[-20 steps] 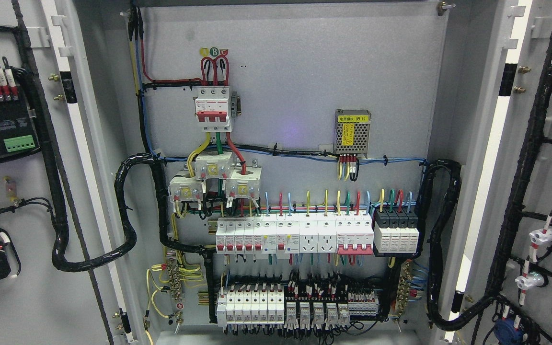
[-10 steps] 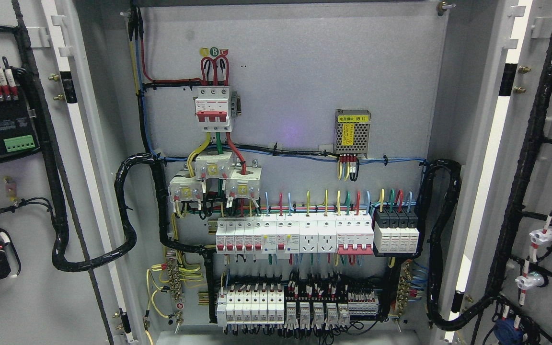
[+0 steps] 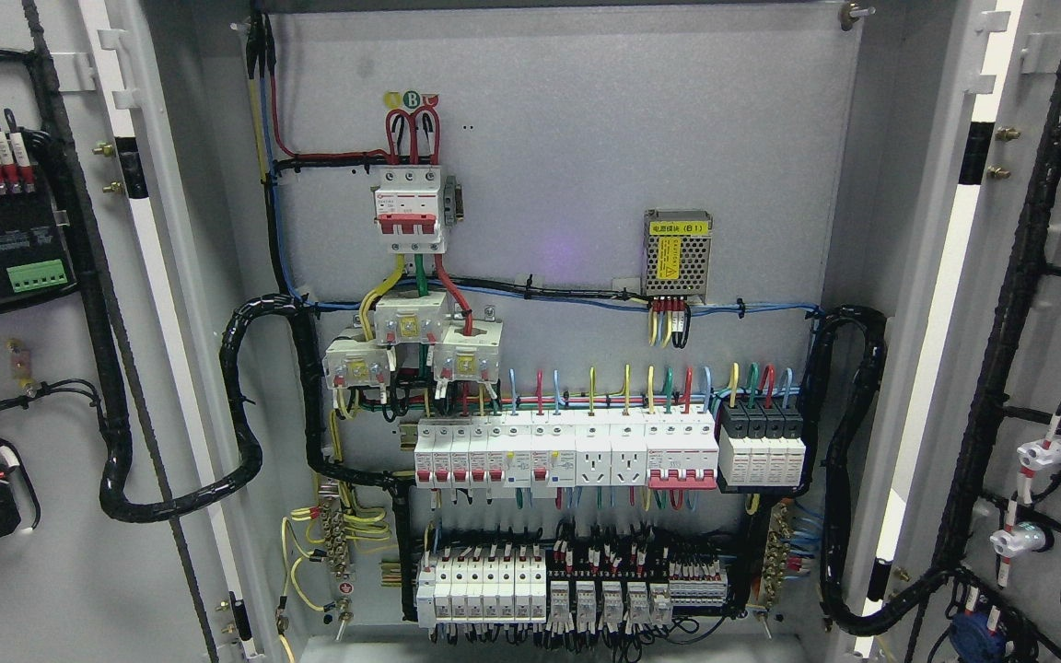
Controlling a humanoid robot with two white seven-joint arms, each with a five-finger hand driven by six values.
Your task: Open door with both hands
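Note:
The electrical cabinet stands with both doors swung wide. The left door (image 3: 42, 571) shows its inner face at the picture's left, carrying a black module with red-tipped wires and a green terminal block. The right door (image 3: 1060, 350) shows its inner face at the right, with black wire looms and white lamp holders. Between them the grey back panel (image 3: 567, 120) is in full view. Neither of my hands nor any arm shows in the head view.
On the panel sit a red-and-white main breaker (image 3: 411, 210), a small mesh power supply (image 3: 677, 244), a row of breakers (image 3: 567, 451) and lower relays (image 3: 604, 599). Thick black cable looms (image 3: 245, 442) run from the panel to each door.

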